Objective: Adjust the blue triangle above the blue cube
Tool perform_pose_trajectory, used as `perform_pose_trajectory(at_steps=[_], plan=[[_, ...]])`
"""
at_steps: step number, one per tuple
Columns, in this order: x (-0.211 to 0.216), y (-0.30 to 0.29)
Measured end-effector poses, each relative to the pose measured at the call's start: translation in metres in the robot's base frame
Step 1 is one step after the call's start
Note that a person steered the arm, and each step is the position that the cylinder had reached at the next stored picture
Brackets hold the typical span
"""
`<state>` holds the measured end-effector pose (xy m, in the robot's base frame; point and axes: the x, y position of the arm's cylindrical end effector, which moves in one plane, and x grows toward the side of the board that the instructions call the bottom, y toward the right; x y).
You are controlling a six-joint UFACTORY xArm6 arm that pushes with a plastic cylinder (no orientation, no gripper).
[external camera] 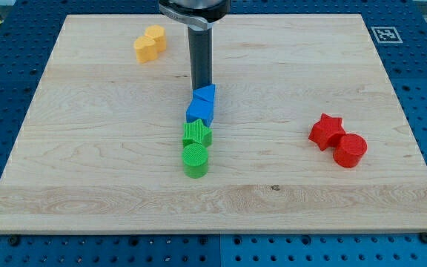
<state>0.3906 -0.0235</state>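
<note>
A: Near edge up — green cylinder [195, 160], green star [196, 134], blue cube [199, 113], blue triangle [205, 95], all touching.

B: My tip [202, 86] — bare rod, grasping nothing — sits right behind the triangle. I'd guess pushing down-view shunts the whole chain.

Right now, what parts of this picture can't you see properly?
- Camera view: the top edge cuts off the arm above my tip.
- My tip's very end is partly hidden behind the blue triangle; contact cannot be judged.
- The blue cube is partly covered by the green star.
</note>
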Motion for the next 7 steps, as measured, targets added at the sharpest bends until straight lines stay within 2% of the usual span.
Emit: perform_pose_trajectory(at_steps=[1,2,3,7], plan=[[-0.012,0.029],[-0.007,0.059],[0.013,0.059],[0.013,0.026]])
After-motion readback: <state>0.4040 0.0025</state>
